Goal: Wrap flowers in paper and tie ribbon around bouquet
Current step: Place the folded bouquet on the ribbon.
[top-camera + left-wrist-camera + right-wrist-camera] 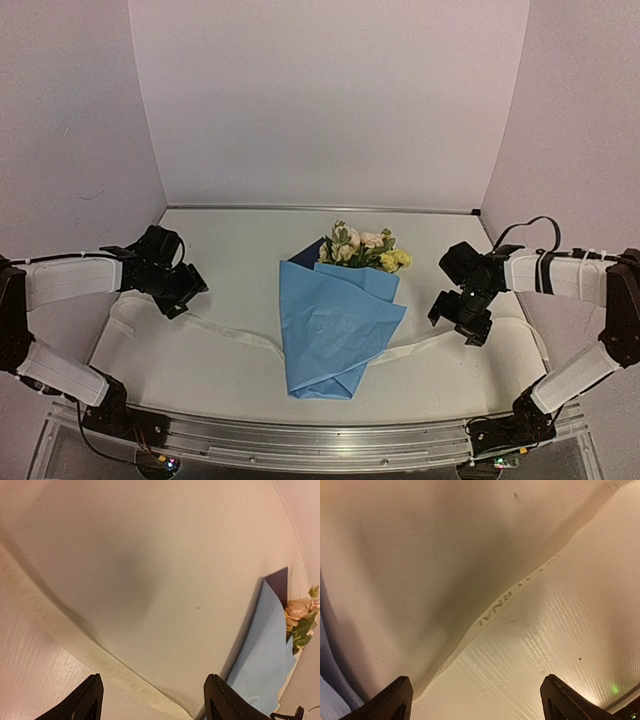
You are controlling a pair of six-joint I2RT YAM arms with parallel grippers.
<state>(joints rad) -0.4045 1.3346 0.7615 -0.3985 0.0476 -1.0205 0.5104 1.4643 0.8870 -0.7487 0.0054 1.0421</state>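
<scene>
The paper (pixel 335 330) lay folded around the flowers (pixel 362 246) in the middle of the table (pixel 240 240), with the blooms showing at its far end. The ribbon (pixel 230 333) seemed to pass under this bundle, one end going out to each side. The left gripper (pixel 185 300) hovered over the left end, jaws wide and empty. The right gripper (pixel 457 322) hovered over the right end, also wide and empty. The step in hand was probably the tying. To do it well, each gripper should come down on its own end, close only on the ribbon, and lift both ends together, so that the wrap does not open.
</scene>
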